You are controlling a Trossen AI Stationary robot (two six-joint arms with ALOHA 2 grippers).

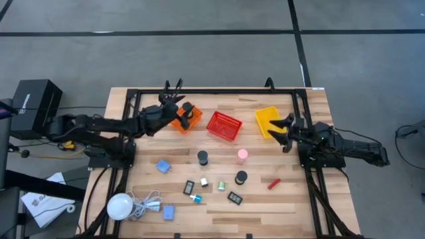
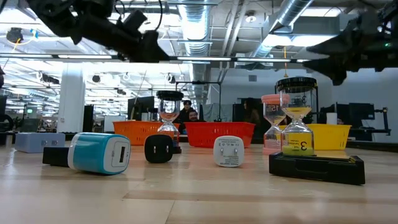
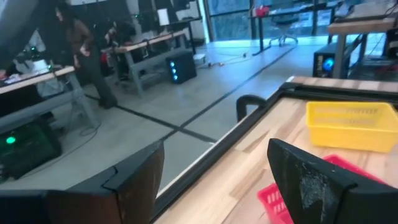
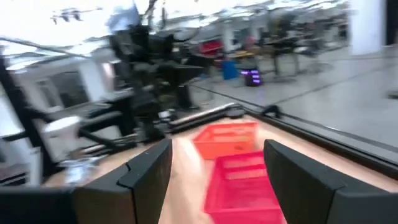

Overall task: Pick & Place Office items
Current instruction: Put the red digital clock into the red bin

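Note:
The office items lie loose on the wooden table: two black cylinders, a pink cylinder, light-blue pieces, flat black rectangles, a red bar and small green and white blocks. A dark item lies in the orange basket. My left gripper hovers open above that basket's far left side, nothing between its fingers. My right gripper stands open beside the yellow basket, also with nothing between its fingers.
A red basket stands between the orange and yellow ones at the back. A white bulb-like thing with a coiled white cable lies at the near left corner. A black frame rail runs along the table's far edge.

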